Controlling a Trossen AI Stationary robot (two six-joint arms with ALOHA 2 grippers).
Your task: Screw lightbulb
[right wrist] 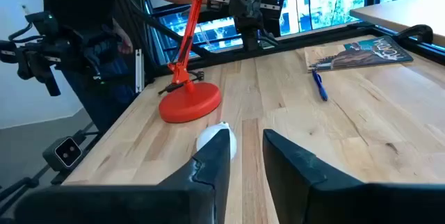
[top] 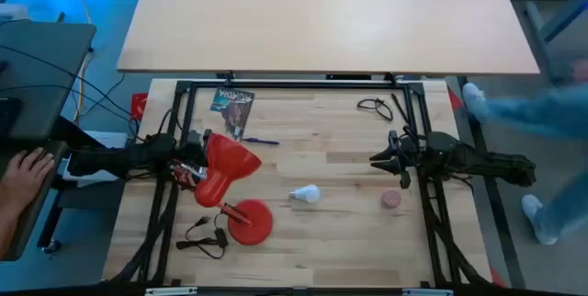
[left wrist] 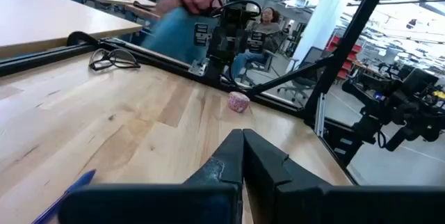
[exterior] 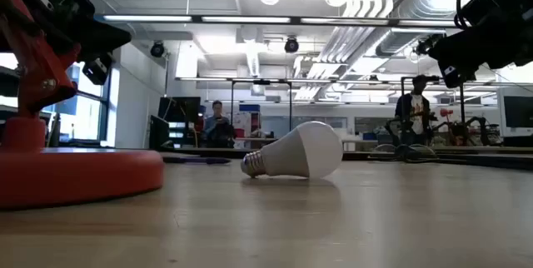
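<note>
White lightbulb point(top: 306, 194) lies on its side on the wooden table point(top: 322, 140), untouched, between the red lamp's round base point(top: 250, 222) and the small pink ball point(top: 392, 199), screw base pointing toward the lamp. Left gripper point(top: 197, 153) is clenched shut with nothing in it, sitting by the lamp shade point(top: 230, 160); right gripper point(top: 377, 160) hangs above the table near the ball, fingers slightly apart, empty. Farther back lie a magazine point(top: 231, 103), a blue pen point(right wrist: 320, 85) and glasses point(top: 374, 106).
</note>
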